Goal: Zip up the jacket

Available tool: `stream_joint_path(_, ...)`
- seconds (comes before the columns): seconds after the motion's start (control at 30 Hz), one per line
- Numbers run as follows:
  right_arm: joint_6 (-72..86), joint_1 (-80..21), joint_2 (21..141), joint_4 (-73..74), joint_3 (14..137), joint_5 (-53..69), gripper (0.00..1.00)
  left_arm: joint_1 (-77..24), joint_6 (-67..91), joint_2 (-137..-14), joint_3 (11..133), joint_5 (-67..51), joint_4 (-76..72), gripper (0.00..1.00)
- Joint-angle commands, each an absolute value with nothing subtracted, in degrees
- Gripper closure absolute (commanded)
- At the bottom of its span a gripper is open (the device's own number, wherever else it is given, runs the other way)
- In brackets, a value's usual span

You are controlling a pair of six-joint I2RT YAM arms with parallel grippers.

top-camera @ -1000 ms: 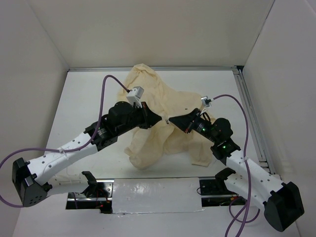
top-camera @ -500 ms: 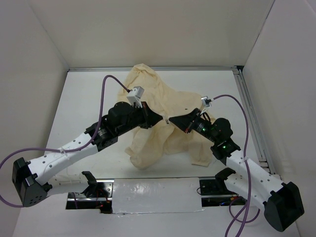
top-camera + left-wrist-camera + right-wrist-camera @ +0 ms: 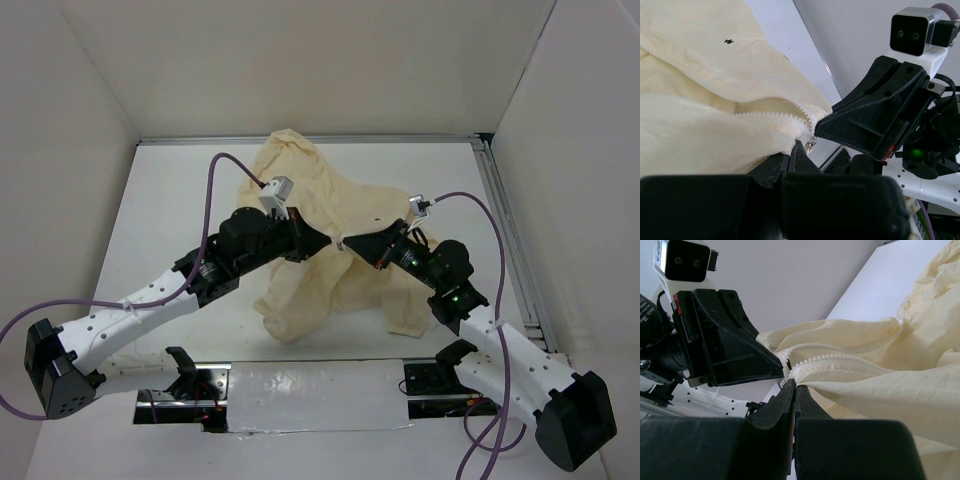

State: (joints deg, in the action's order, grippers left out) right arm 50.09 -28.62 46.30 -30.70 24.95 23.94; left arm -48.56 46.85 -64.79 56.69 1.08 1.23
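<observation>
The cream jacket [image 3: 310,200] lies crumpled at the middle of the white table, lifted where both grippers meet. My left gripper [image 3: 328,241] is shut on the jacket's edge beside the zipper; in the left wrist view [image 3: 794,150] the zipper teeth [image 3: 770,114] run to its tips and a small metal pull [image 3: 811,145] hangs there. My right gripper [image 3: 350,245] faces it tip to tip. In the right wrist view [image 3: 792,385] it is shut on the other zipper edge [image 3: 840,357] of the jacket [image 3: 900,365]. The two sides are apart behind the pinch.
White walls close in the table [image 3: 170,200] on the left, back and right. A metal rail [image 3: 510,240] runs along the right side. A shiny strip [image 3: 310,395] and the arm bases lie at the near edge.
Almost nothing. The right wrist has shifted very slightly up and right; both grippers stay pinched on the jacket at the same spot.
</observation>
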Motion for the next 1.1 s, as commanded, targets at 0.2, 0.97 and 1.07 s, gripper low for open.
stream_joint_path(0.2, 51.7, -29.0, 47.2, -35.1, 26.9, 24.3, 1.0, -48.4, 45.2, -64.2, 54.8, -2.0, -4.5, 1.0)
stream_joint_path(0.97, 41.0, -36.1, 51.7, -14.4, 37.2, 15.0, 1.0, -48.4, 40.2, -64.4, 56.1, -2.4, -3.3, 1.0)
stream_joint_path(1.07, 40.9, -36.1, 50.5, -14.0, 37.3, 15.5, 1.0, -48.4, 36.1, -64.8, 55.9, -1.8, -2.8, 1.0)
